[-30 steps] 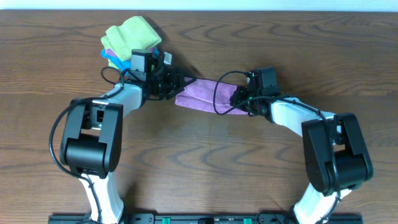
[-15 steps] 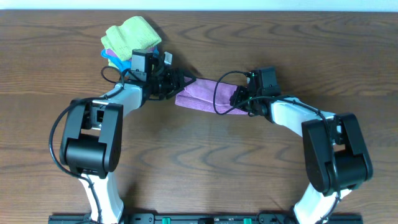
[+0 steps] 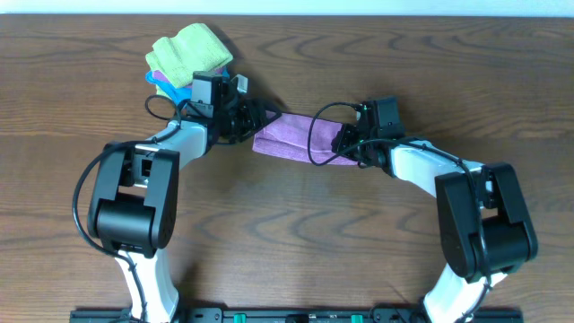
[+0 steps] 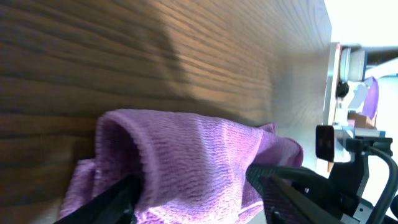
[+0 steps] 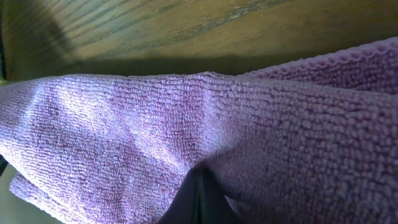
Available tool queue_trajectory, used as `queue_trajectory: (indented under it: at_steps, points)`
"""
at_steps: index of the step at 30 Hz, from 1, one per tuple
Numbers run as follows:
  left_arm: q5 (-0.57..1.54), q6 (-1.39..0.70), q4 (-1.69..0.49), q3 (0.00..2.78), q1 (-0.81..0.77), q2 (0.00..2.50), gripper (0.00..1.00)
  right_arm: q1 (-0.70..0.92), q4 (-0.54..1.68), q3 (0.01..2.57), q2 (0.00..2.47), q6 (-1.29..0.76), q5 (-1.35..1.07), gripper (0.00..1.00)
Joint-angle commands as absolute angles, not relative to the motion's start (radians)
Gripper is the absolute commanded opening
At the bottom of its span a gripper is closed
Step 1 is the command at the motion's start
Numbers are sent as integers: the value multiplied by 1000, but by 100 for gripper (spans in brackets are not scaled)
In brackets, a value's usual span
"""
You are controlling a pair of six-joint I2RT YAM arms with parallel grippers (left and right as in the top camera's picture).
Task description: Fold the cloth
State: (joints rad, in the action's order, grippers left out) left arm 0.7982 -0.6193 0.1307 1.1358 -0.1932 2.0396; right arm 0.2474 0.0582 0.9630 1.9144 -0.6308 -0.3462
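Purple cloth [image 3: 289, 136] strung low over table [image 3: 296, 233] between left gripper [image 4: 194, 196] and right gripper [image 5: 199, 205], clamped at the right end only, left gripper still closing on it (right one mostly buried in fabric). Keep tension even, swing both ends over together, match edges before letting go.

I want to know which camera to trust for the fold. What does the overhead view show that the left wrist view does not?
Only overhead: the left arm and right arm whole, and a pile of yellow-green and blue cloths at the far edge. Only left wrist: the purple cloth up close, its near edge curled over, with a shadow on the wood behind it. Both: the purple cloth, the left pincer at it, and the brown table.
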Motion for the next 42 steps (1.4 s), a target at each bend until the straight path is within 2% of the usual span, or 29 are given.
queue_trajectory:
  at_steps: [1,3,5,23,39,42]
  points:
    - [781,-598,131,1142,-207,2040,57,257,90,941,1933,-611,-295,1]
    - [782,-598,131,1142,-210,2040,39,257,90,941,1933,-612,-295,1]
    - [786,-598,131,1142,-209,2040,6,257,90,941,1933,-612,-295,1]
    - [1019,-636,140,1144,-96,2028,5,257,95,941,1933,-612,-287,2]
    - [1124,-677,139,1206,-76,2027,6,257,113,941,1933,-611,-249,2]
    - [1144,-677,139,1209,-75,2027,10,257,120,941,1933,-604,-242,1]
